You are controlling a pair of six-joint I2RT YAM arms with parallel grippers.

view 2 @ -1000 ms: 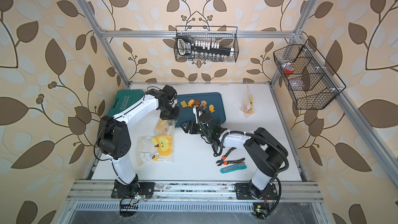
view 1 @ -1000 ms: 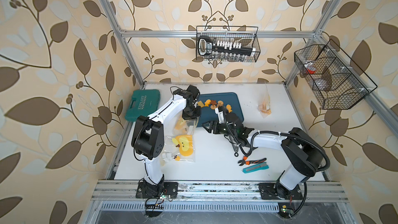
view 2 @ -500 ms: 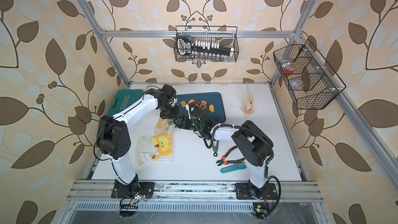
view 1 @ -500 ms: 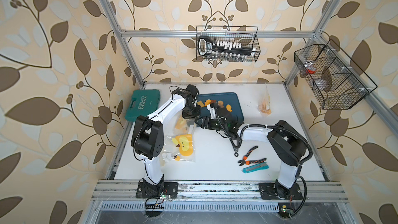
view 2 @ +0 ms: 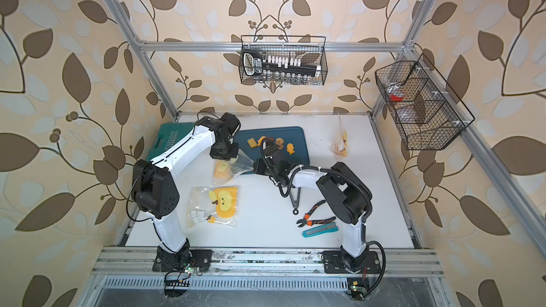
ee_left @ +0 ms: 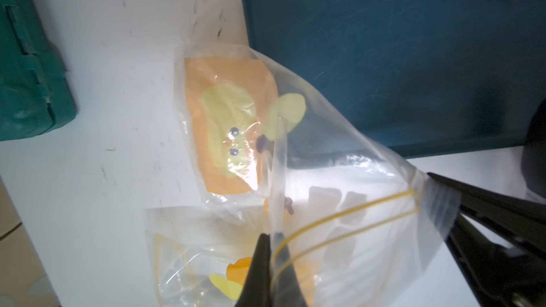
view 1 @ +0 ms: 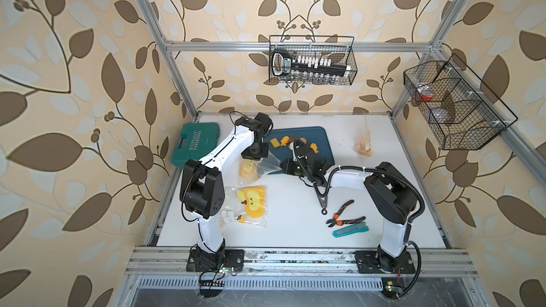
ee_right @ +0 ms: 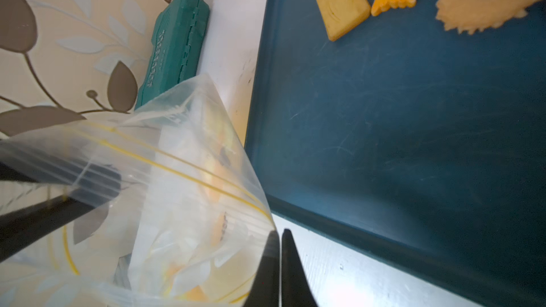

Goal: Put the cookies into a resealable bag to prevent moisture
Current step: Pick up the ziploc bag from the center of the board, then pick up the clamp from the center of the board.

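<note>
Quick update from the remote desk. The left gripper [ee_left: 271, 242] is clamped on one lip of the clear zip bag [view 1: 266, 164]. It's holding the bag up off the table [view 1: 295, 231], just left of the blue tray [view 1: 323, 135]. The right gripper [ee_right: 279, 233] has its jaws nearly together on the opposite lip, at the corner by the yellow zip line. In the left wrist view it looks like a real pinch on the plastic, not just a touch.

My read on why: one pinch per lip lets me pull the mouth open. Parking the bag at the tray's near-left corner also keeps the carry short.

The loose cookies [view 1: 284, 140] are sitting on the far part of the tray, well clear of both grippers. There's a square one, a fish and a couple of others. I can't make out any inside the held bag. The duck print and the spare bag [view 1: 251, 203], which lies on the table just on its near side, muddle the view through the plastic.

Versus a second ago: the right gripper was wide open over the tray's near edge, apart from the bag. Since then that arm has dipped a little and the jaws have come in on the lip. The left arm has moved a little left with its gripper still shut, and the cookies haven't budged. Next I'd guess a gentle pull apart. Too hard and that thin lip could slip out.
</note>
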